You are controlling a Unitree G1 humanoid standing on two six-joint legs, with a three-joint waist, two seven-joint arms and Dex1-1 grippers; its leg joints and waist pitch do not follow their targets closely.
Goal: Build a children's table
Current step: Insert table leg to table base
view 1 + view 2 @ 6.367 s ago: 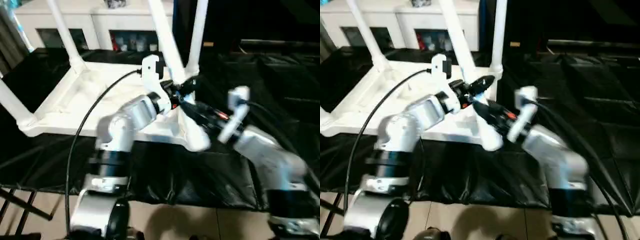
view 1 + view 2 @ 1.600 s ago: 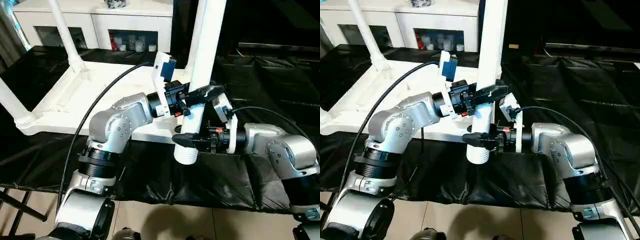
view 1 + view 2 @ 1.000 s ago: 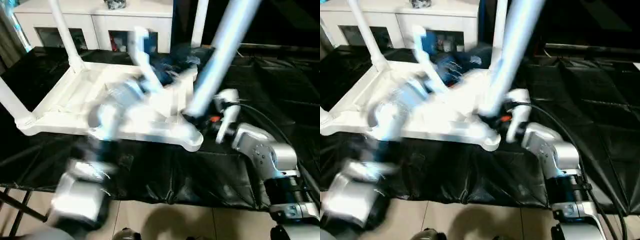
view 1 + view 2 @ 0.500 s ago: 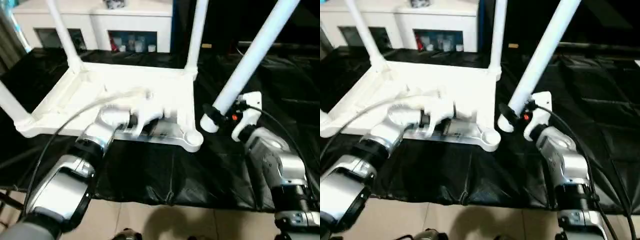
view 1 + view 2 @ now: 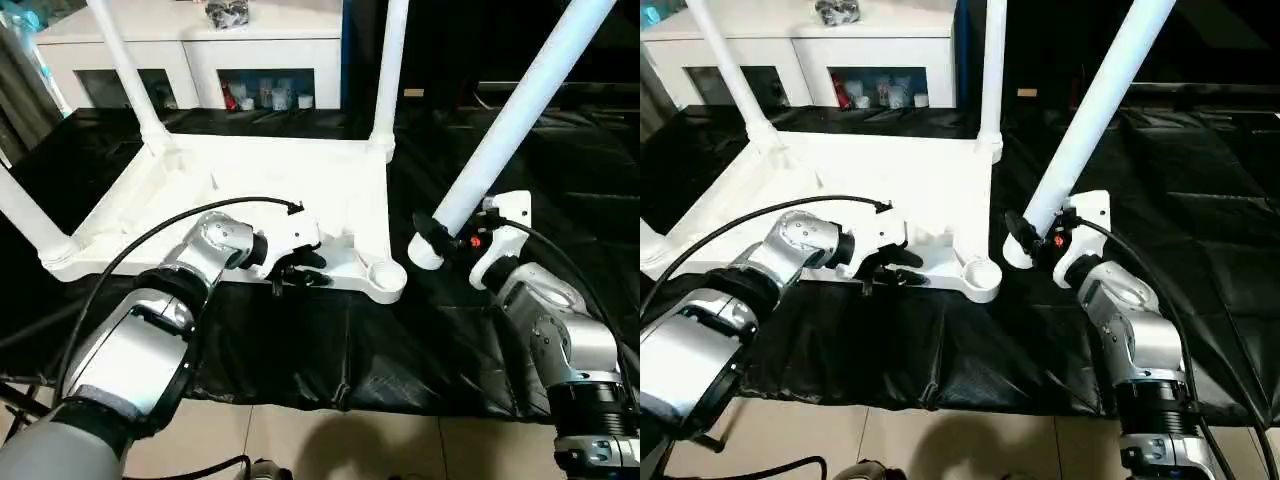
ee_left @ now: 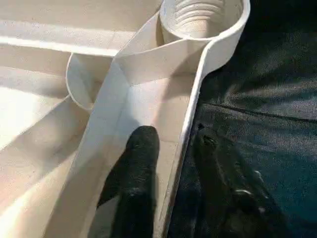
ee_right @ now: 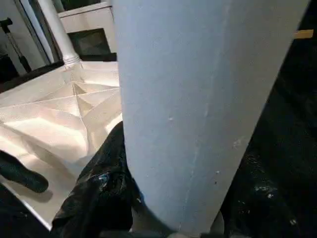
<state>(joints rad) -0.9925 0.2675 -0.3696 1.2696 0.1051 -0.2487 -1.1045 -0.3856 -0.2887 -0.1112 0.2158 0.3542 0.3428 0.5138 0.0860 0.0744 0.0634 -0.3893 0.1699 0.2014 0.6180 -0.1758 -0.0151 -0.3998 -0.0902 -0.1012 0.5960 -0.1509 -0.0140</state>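
The tabletop (image 5: 250,190) lies upside down on the black-covered desk (image 5: 400,340), three legs (image 5: 388,70) standing in it. Beside its empty corner socket (image 6: 200,17), the right pincer (image 5: 1025,238) grips the fourth leg (image 5: 510,120), tilted. The left wrist view shows the left pincer (image 6: 171,158) straddling the tabletop's near rim, one finger (image 6: 141,148) inside, one outside.

The left gripper (image 6: 168,163) no longer holds the loose leg (image 5: 510,120); it now straddles the near rim of the upturned table top (image 5: 250,190), just beside the empty corner socket (image 5: 385,272). The right gripper (image 5: 440,235) alone carries the leg, now tilted and off the top's right edge.
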